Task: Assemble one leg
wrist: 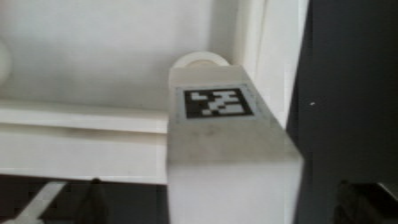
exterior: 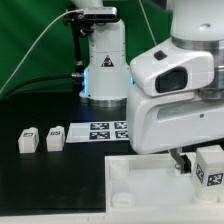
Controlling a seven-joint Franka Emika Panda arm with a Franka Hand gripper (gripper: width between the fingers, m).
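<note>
My gripper (exterior: 198, 160) is open at a leg (exterior: 210, 166), a small white post with a black-and-white tag. The leg is at the near corner of the white tabletop (exterior: 140, 190), at the exterior view's right. In the wrist view the leg (wrist: 221, 120) is in the gap in my gripper (wrist: 222, 208), with dark fingers (wrist: 68, 203) on either side. Its rounded end lies against the tabletop (wrist: 89, 95) near that board's edge. Two more legs (exterior: 29, 141) (exterior: 56, 138) lie on the black table at the exterior view's left.
The marker board (exterior: 104, 130) lies flat behind the tabletop. The arm's white base (exterior: 105, 65) stands at the back in front of a green backdrop. The arm's bulky white link (exterior: 180, 90) hides the far right of the table.
</note>
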